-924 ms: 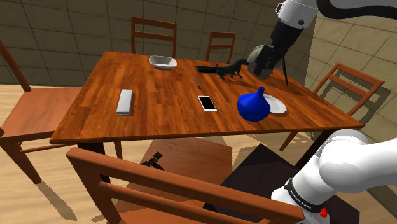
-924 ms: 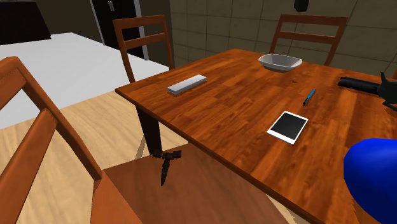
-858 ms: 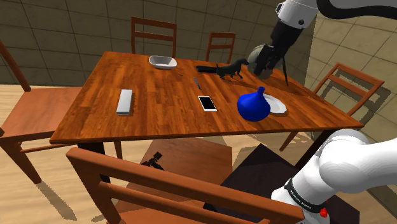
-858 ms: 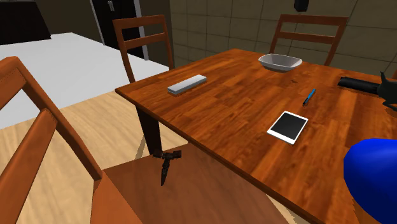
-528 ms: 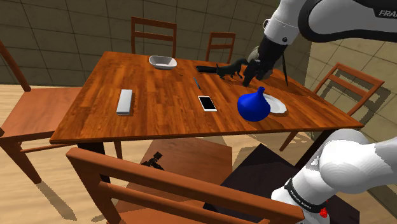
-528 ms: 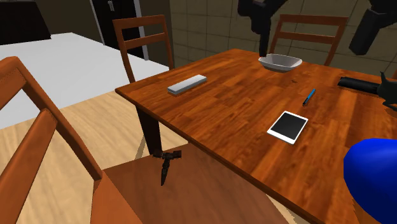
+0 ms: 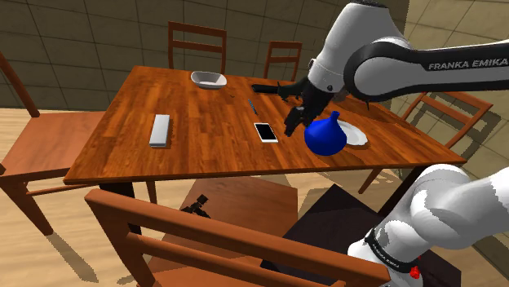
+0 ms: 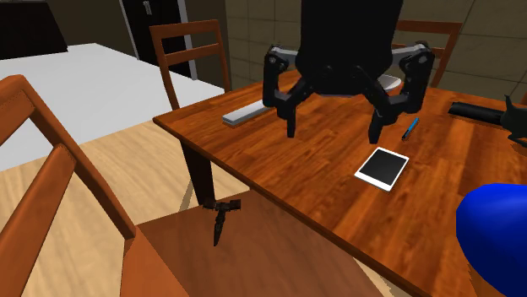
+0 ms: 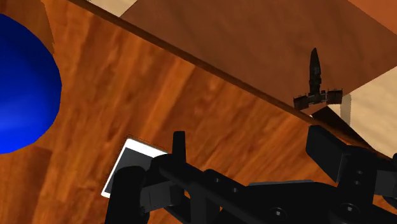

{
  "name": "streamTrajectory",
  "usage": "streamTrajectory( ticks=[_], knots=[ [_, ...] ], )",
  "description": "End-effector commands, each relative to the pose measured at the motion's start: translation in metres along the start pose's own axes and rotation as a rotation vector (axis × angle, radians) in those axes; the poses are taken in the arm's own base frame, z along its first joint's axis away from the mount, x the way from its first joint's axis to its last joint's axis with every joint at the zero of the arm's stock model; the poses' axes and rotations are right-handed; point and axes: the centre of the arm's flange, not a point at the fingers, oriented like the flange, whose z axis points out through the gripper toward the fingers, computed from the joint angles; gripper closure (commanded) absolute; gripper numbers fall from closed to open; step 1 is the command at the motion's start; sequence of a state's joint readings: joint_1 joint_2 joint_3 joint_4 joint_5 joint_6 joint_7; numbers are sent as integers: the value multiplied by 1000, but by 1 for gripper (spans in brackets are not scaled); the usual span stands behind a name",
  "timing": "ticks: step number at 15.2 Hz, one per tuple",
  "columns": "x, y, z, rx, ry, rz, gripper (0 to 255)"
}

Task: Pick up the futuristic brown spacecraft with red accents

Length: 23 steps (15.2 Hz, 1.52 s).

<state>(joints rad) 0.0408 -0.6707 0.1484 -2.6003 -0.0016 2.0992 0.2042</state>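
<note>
The hand (image 8: 333,128) is hovering over the bench (image 7: 204,122) by the tablet (image 8: 382,168), its fingers standing apart, gripping nothing. The spacecraft (image 7: 196,209) is sitting on the chair seat (image 7: 245,197) below the bench's near edge.

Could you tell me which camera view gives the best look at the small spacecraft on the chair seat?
The second exterior view: the spacecraft lies whole and unblocked on the chair seat. The wrist view shows it from above, just past the edge of the table; the shoulder view shows it small and dark.
</note>
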Motion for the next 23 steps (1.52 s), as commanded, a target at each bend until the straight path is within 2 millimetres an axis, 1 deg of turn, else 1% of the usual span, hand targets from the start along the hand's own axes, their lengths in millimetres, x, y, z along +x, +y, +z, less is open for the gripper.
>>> streamTrajectory(
  ticks=[1,12,23],
  knots=[
    [1,-13,22,10,7,-1,0],
    [15,-87,141,59,31,-11,0],
    [30,-166,257,107,56,-21,0]
  ],
)
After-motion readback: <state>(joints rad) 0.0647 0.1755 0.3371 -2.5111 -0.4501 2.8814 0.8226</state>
